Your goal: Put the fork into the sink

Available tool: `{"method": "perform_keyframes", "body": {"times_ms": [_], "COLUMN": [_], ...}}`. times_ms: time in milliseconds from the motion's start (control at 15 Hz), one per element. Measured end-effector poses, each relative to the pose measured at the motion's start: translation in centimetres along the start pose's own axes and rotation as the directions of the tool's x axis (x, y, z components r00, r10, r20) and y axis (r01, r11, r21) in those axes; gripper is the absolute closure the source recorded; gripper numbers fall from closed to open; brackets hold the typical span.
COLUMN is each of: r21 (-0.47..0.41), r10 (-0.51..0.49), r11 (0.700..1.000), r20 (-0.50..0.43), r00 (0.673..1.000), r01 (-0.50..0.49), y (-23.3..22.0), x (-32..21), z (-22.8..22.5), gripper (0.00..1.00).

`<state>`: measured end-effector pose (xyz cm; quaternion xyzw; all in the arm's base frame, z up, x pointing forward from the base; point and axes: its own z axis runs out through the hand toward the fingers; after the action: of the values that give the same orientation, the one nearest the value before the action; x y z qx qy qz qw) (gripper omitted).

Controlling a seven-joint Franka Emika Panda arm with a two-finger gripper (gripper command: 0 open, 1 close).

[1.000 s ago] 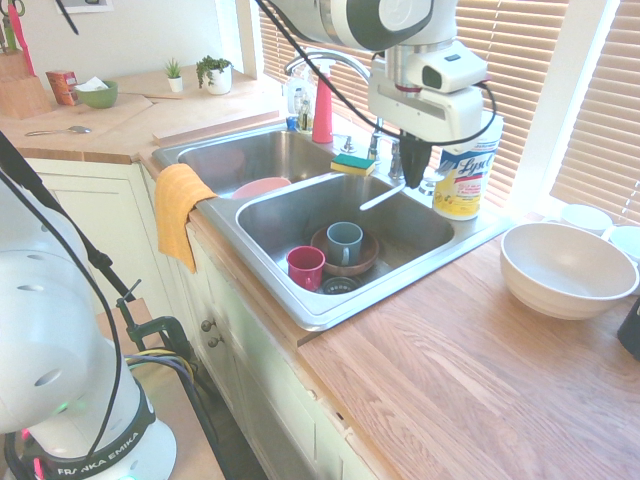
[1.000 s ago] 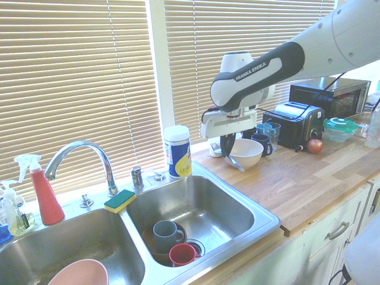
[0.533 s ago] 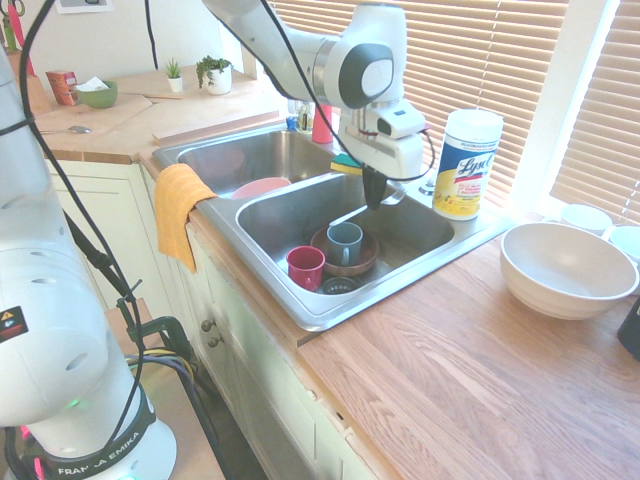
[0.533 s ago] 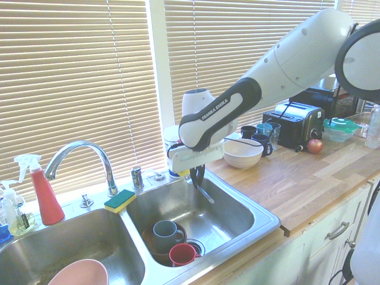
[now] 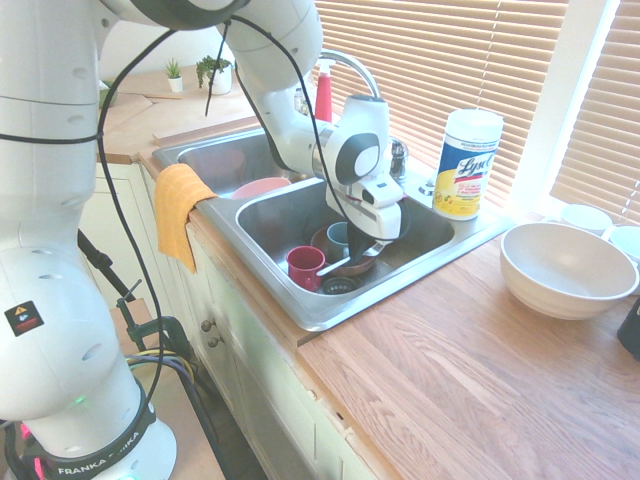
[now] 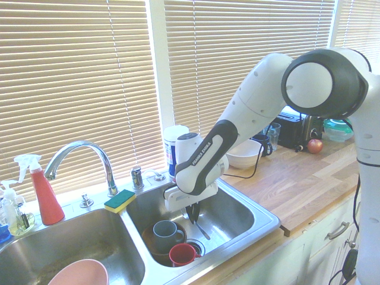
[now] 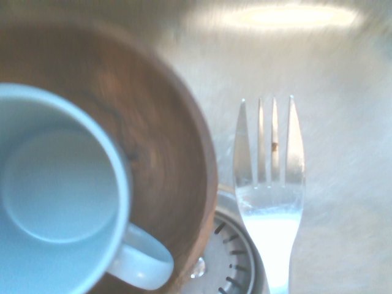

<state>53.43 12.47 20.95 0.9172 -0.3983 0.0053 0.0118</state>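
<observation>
Closing on the fork (image 5: 340,265), the fingers (image 5: 358,252) hang over the sink (image 5: 310,321) in the first exterior view, its long axis slanting out from them toward the red mug (image 5: 305,267); the second exterior view shows it angling down from the grip, away from the window; the wrist view has it beside the wooden bowl (image 7: 184,153), tines overlooking bare steel (clearance beneath, I can't tell), so lowering seems next.
</observation>
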Motion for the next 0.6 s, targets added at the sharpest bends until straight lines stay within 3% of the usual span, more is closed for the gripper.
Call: {"method": "perform_keyframes", "body": {"times_ms": [200, 267, 600], "r21": [-0.007, -0.008, -0.001], "r10": [-0.006, -0.004, 0.006], "r11": [1.000, 1.000, 1.000], "r20": [0.019, 0.023, 0.030], "r00": [1.000, 1.000, 1.000], "r01": [0.007, 0.004, -0.005], "y": [0.1, 0.2, -0.2], "x": [-0.4, -0.4, 0.6], "z": [3.3, 4.1, 5.4], "gripper": [1.00, 0.00, 0.00]}}
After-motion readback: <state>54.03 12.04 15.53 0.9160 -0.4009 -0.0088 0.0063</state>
